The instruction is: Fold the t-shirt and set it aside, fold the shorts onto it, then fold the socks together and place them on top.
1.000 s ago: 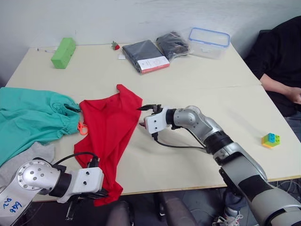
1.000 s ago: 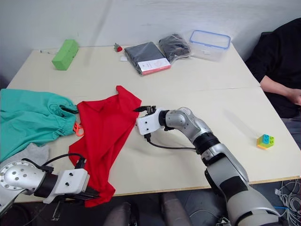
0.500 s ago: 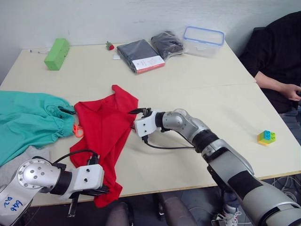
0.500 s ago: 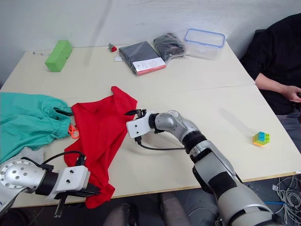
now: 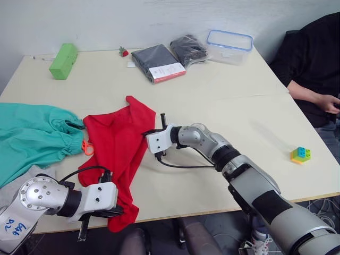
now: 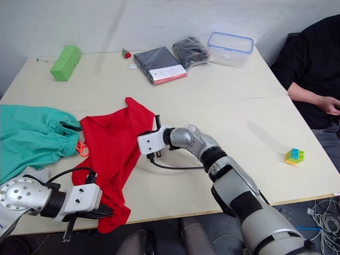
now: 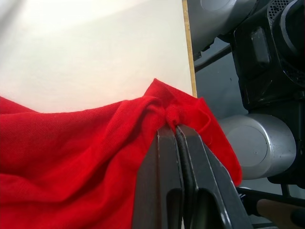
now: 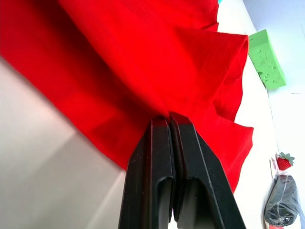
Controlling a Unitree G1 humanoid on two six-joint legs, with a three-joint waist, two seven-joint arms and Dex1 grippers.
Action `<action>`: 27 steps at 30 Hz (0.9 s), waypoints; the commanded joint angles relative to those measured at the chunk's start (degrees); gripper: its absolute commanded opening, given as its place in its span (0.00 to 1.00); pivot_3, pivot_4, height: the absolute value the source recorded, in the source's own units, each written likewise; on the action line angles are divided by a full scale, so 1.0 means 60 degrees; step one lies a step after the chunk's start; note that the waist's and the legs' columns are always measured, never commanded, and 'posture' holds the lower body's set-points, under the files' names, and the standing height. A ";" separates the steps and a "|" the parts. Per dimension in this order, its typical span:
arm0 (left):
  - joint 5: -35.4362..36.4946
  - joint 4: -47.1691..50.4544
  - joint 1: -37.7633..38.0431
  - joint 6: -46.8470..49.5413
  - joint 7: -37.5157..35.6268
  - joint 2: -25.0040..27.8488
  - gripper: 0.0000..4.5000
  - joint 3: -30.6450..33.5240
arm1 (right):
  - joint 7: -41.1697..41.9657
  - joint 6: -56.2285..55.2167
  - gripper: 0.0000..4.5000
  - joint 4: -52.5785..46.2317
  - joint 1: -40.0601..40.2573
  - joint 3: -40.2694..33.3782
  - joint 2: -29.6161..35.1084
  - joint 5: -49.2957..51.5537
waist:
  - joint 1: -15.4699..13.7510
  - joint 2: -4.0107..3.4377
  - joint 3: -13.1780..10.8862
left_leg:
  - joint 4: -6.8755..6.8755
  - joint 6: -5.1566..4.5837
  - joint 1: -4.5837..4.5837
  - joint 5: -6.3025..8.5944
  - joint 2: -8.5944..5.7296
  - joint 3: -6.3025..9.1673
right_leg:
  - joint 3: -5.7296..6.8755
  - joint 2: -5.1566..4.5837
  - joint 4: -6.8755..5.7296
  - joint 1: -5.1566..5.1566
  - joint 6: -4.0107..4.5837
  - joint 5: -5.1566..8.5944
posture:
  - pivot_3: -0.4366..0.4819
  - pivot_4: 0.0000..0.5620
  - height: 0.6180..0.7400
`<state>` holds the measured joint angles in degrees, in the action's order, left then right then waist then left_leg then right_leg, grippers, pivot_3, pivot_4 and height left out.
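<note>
As you look down over the arms, you have the table (image 5: pixel 249 101) under everything — pale, with a seam running across it. At its right end sits a person (image 5: pixel 319 58) in black, forearm resting near the edge.

Next in size, the shorts (image 5: pixel 32 135) lie spread at your left, waistband and orange drawstring (image 5: pixel 87 147) facing the t-shirt (image 5: pixel 119 143). The t-shirt lies crumpled lengthwise just beside them, one point toward the far side, its near end hanging at the table's front edge.

The socks (image 5: pixel 10 183) — a grey patch shows at the left edge below the shorts; you can see little of it, so treat that as probable.

Your right gripper (image 8: pixel 170 117) is at the t-shirt's right border, about mid-length. In the right wrist view the fingers are pressed together with red cloth pinched at their tips. Your left gripper (image 7: pixel 172 128) is at the near corner by the table's edge, fingers likewise closed on a bunched fold of the t-shirt.

Along the far side: a clear lidded container (image 5: pixel 229 47), two dark packaged garments (image 5: pixel 159 61), a lime-green block (image 5: pixel 60 60), and a small toy strawberry (image 5: pixel 123 51). Near the right front edge, well apart from the clothes, a small stack of coloured bricks (image 5: pixel 300 154).
</note>
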<state>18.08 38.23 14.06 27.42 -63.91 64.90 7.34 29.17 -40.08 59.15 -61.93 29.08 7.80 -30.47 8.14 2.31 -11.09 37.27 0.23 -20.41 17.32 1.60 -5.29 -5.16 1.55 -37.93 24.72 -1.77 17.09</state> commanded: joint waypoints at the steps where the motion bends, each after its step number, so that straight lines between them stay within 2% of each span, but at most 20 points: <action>1: 0.0130 0.0330 -0.0075 0.0019 0.0025 -0.0062 0.00 0.0046 | 0.0214 -0.0413 0.00 -0.0415 0.0003 -0.0069 0.0470 0.0160 | -0.0007 0.0000 0.0000 | 0.0000 0.0000 0.0000 0.0000 -0.0001 0.0000 | 0.0000 0.0000 0.0001 0.0001 0.0000 0.0000 | 0.48 0.27 1.00; 6: 0.0199 0.0380 -0.0271 0.0088 0.0061 -0.0126 0.00 -0.0086 | 0.1521 -0.0992 0.00 -0.2034 0.0559 -0.0370 0.2246 0.0806 | -0.0074 0.0000 0.0000 | -0.0003 -0.0001 -0.0003 0.0001 -0.0004 0.0004 | 0.0001 -0.0002 0.0012 -0.0003 -0.0002 0.0001 | 0.48 0.27 1.00; 11: 0.0334 0.0276 -0.0723 0.0152 -0.0035 -0.0199 0.00 -0.0290 | 0.4276 -0.0122 0.00 -0.5847 0.2404 -0.1093 0.5396 0.3131 | -0.0297 -0.0001 -0.0002 | -0.0008 -0.0011 -0.0003 0.0019 -0.0009 0.0013 | 0.0004 -0.0007 0.0024 -0.0015 -0.0035 0.0018 | 0.48 0.27 1.00; 13: 0.0465 0.0222 -0.0991 0.0186 -0.0076 -0.0270 0.00 -0.0408 | 0.5104 0.0307 0.00 -0.6991 0.3285 -0.1491 0.6725 0.3881 | -0.0325 -0.0002 -0.0002 | -0.0008 -0.0010 -0.0003 0.0022 -0.0007 0.0013 | 0.0005 -0.0006 0.0024 -0.0016 -0.0037 0.0021 | 0.48 0.27 1.00; 16: 0.0596 0.0159 -0.1250 0.0235 -0.0129 -0.0313 0.00 -0.0534 | 0.5856 0.0906 0.00 -0.8131 0.4249 -0.1910 0.7958 0.4600 | -0.0310 -0.0005 -0.0004 | -0.0017 -0.0010 0.0007 0.0025 -0.0007 0.0014 | 0.0004 -0.0006 0.0024 -0.0023 -0.0040 0.0030 | 0.48 0.27 1.00; 19: 0.0623 -0.0053 -0.1709 0.0128 -0.0247 -0.0371 0.00 -0.0844 | 0.7054 0.1636 0.00 -0.9385 0.6069 -0.2550 0.9937 0.5611 | -0.0340 -0.0014 -0.0009 | -0.0013 -0.0013 0.0019 0.0023 -0.0008 0.0006 | -0.0006 -0.0005 0.0015 -0.0032 -0.0039 0.0029 | 0.48 0.27 1.00; 22: 0.0601 -0.0223 -0.1996 0.0016 -0.0369 -0.0409 0.00 -0.1107 | 0.7590 0.2295 0.00 -1.0531 0.7869 -0.3192 1.1189 0.6460 | -0.0473 -0.0014 -0.0012 | -0.0004 -0.0013 0.0032 0.0022 -0.0008 0.0012 | 0.0000 -0.0003 0.0018 -0.0047 -0.0039 0.0040 | 0.48 0.27 1.00; 27: 0.0706 -0.0227 -0.2037 0.0003 -0.0694 -0.0291 0.00 -0.1306 | 0.7944 0.3657 0.00 -1.2358 1.0827 -0.4731 1.2261 0.7653 | -0.0498 -0.0002 -0.0015 | 0.0012 -0.0018 0.0035 0.0017 -0.0008 0.0002 | -0.0013 -0.0003 0.0022 -0.0059 -0.0051 0.0044 | 0.48 0.27 1.00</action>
<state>21.48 35.77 1.54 28.00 -67.07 62.56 -0.68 75.91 -20.58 -11.39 1.47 4.67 79.54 12.45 5.15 2.29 -11.18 37.37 0.11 -20.20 17.40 1.55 -5.28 -5.25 1.53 -37.79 24.36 -2.10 17.35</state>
